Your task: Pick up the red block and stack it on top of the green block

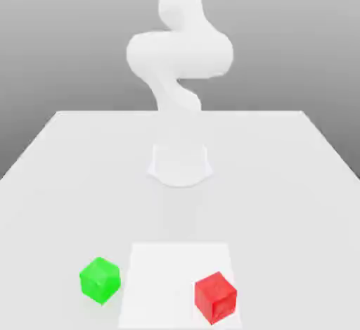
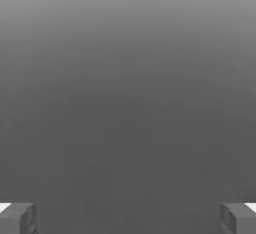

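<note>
The red block (image 1: 215,297) rests on the white table (image 1: 63,181) near its front edge, towards the exterior view's right. The green block (image 1: 100,279) sits on the same table, apart from the red one, towards the exterior view's left. In the hand view my gripper (image 2: 128,219) is open: its two grey fingertips (image 2: 17,219) stand far apart, and between them there is only plain grey background. The white arm (image 1: 179,54) rises from its base (image 1: 180,165) behind the blocks and runs up past the picture's top.
A brighter white rectangular patch (image 1: 169,272) lies flat on the table between the two blocks, with the red block on its right corner. The table's edges run along both sides and the back.
</note>
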`<state>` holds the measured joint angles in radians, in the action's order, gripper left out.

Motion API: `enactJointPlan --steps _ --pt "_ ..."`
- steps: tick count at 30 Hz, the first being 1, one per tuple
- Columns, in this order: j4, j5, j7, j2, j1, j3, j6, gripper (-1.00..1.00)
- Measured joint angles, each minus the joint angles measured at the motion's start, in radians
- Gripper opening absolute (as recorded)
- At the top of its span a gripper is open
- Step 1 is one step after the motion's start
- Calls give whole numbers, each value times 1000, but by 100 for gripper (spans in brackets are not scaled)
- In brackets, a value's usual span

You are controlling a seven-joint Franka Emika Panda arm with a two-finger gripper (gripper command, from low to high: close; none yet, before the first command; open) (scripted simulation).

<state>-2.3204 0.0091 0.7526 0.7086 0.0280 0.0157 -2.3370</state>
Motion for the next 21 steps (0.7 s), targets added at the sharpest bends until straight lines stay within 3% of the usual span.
enactJointPlan --steps 21 --pt "-171 44 -374 -767 140 29 -312 0"
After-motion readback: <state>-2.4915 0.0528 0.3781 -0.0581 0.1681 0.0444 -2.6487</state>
